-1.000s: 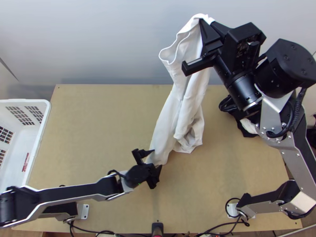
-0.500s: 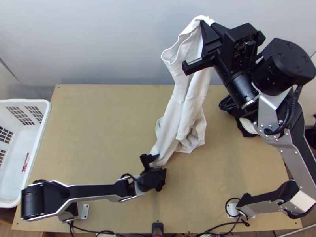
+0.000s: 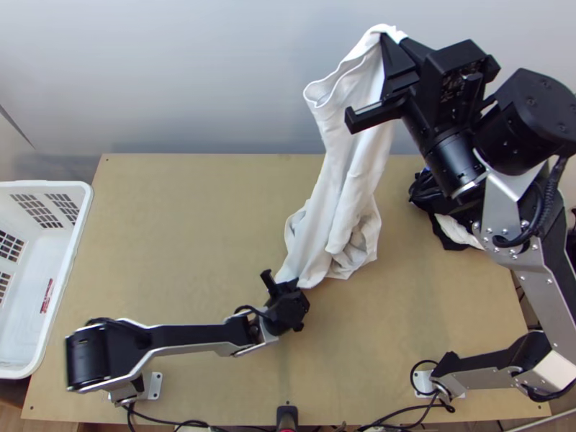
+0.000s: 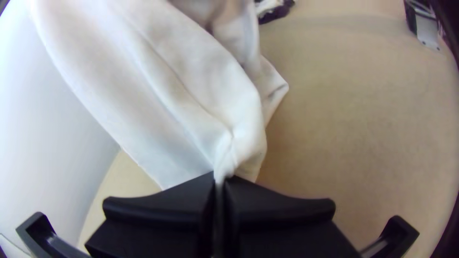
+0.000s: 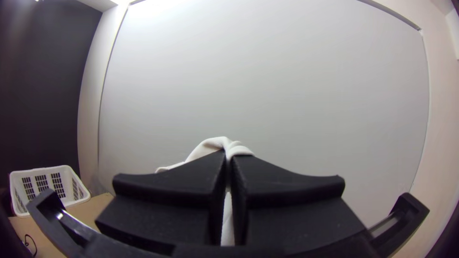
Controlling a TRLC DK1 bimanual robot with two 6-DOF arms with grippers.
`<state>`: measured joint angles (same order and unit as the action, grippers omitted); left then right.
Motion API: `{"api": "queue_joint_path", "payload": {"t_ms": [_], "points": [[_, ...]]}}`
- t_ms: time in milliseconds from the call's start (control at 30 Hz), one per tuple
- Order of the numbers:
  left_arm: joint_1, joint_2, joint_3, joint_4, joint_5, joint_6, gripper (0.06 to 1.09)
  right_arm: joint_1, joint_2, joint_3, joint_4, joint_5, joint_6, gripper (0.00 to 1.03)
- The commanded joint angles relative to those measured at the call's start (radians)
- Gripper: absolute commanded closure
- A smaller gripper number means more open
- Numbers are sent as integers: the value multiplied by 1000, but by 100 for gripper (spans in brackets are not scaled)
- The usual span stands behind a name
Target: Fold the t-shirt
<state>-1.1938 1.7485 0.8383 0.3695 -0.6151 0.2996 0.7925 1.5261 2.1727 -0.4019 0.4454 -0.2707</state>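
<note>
Top view: white t-shirt [image 3: 338,180], gathered, hanging over the table [image 3: 180,237] | right claw [image 5: 228,155] and left claw [image 4: 219,179] each clenched on it | handling: presumably light, limp; best held by opposite shoulder corners.

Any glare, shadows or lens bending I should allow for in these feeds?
Right wrist view: glare at the upper left of the white panel, its edges bowed. Left wrist view: t-shirt bright, inner folds shaded, right-hand corners dark. Top view: table fairly evenly lit.
</note>
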Motion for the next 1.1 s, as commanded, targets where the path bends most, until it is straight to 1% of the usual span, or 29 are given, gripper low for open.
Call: {"api": "queue_joint_path", "payload": {"t_ms": [0,100,200,233,333,400,533,600,667,733,800,833,867,900,967,1067], "points": [[56,-280,13,-112,-5,1,105,-30,-29,-40,0,-1,5,100],[117,-469,15,-218,-5,1,105,-59,-40,-60,0,-1,10,100],[227,-635,13,-328,3,7,105,-101,-44,-67,3,-1,11,100],[277,-690,13,-356,25,21,105,-111,-46,-67,5,-1,11,100],[482,-833,8,-382,169,90,105,-162,-50,-68,9,-1,11,100],[648,-871,35,-377,259,142,105,-196,-50,-70,9,-1,16,100],[935,-870,154,-399,414,162,105,-266,-60,-83,6,-2,41,100],[1033,-856,211,-392,460,161,105,-292,-66,-88,8,-2,56,100],[1083,-836,254,-343,462,148,105,-319,-67,-82,20,-1,76,100],[1128,-820,285,-247,462,116,105,-323,-67,-54,25,-1,103,100],[1134,-813,315,-187,459,102,105,-303,-78,-17,29,-4,156,100],[1129,-813,328,-162,456,99,105,-271,-87,7,52,-5,177,100],[1122,-813,337,-119,446,99,105,-211,-96,45,64,-7,179,100],[1111,-813,343,-67,433,98,105,-177,-98,87,71,-8,177,100],[1073,-814,354,8,402,87,105,-150,-106,124,80,-8,165,100],[1039,-820,374,22,356,55,105,-161,-161,110,58,-7,168,100]]}}
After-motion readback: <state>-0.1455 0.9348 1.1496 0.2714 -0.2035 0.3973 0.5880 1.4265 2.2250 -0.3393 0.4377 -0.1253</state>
